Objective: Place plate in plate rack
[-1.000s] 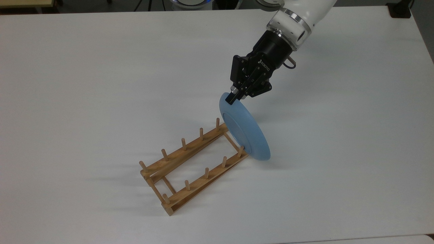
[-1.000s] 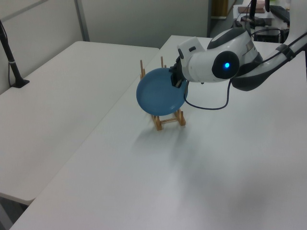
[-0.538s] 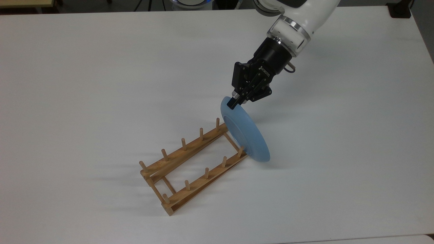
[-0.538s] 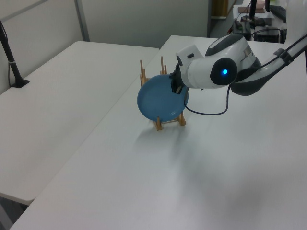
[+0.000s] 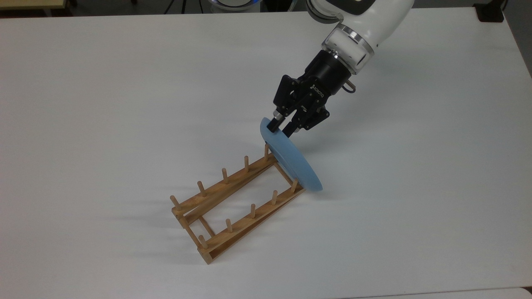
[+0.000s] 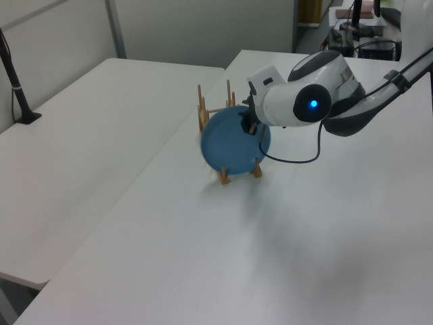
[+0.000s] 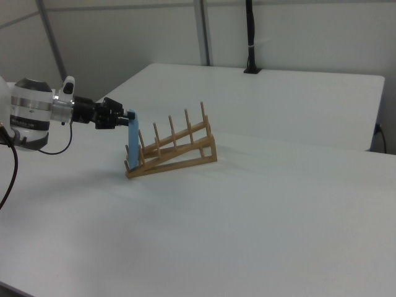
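Observation:
The light-blue plate (image 5: 292, 161) stands on edge at the plate rack's end on the top view's right, close against the last pair of pegs. The light-brown wooden plate rack (image 5: 232, 207) lies slantwise on the white table, with upright pegs along both rails. My black gripper (image 5: 279, 128) is opening around the plate's upper rim, one finger on each side. In the left view the plate (image 6: 233, 142) faces the camera and covers the rack's (image 6: 226, 175) near end, with the gripper (image 6: 247, 126) at its top right. The right view has the plate (image 7: 133, 143) edge-on at the rack's (image 7: 179, 148) low end.
The white table (image 5: 124, 104) stretches wide on all sides of the rack. A second table (image 6: 81, 135) adjoins it, carrying a black clamped pole (image 6: 17, 84). A black cable (image 6: 291, 152) loops from the arm's wrist.
The gripper and plate have shifted toward the top view's left, onto the rack's end, and lower. The plate has turned more upright, closer to the end pegs.

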